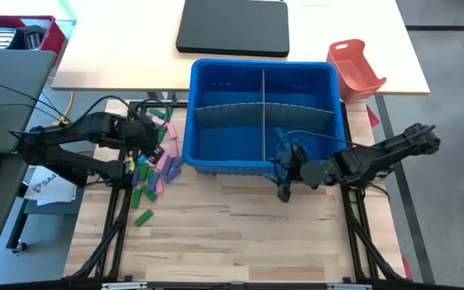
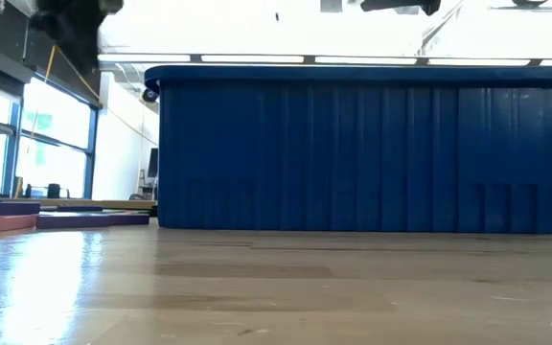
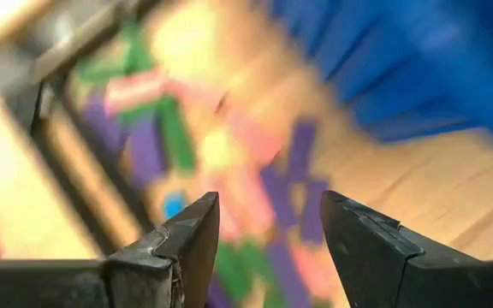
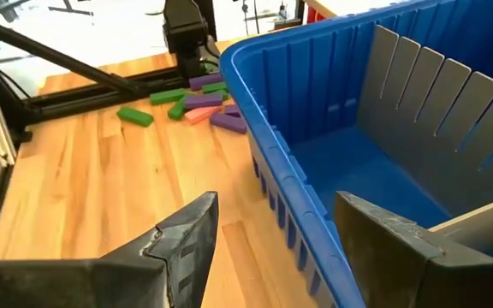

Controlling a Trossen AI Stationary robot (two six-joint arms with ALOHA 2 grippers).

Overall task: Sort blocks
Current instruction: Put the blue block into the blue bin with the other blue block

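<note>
Arms: I count two, left gripper [image 1: 153, 138] and right gripper [image 1: 285, 181], both with fingers apart.
Blue bin [image 1: 216, 80]: one, which I see split by grey dividers [image 1: 263, 113] into four compartments.
Blocks [image 1: 155, 157]: a pile beside the bin, too jumbled for me to count; green, pink, purple, blue.
Orange-red tray [image 1: 354, 68]: one.
Black case [image 1: 234, 26]: one.

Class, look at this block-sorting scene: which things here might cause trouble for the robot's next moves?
1. The small flat green, pink and purple blocks lie heaped and overlapping beside the blue plastic bin; the open left gripper above them may catch two at once or scatter them.
2. One green block lies apart from the heap and could be missed.
3. The open right gripper hovers above the bin's near wall and might knock it.
</note>
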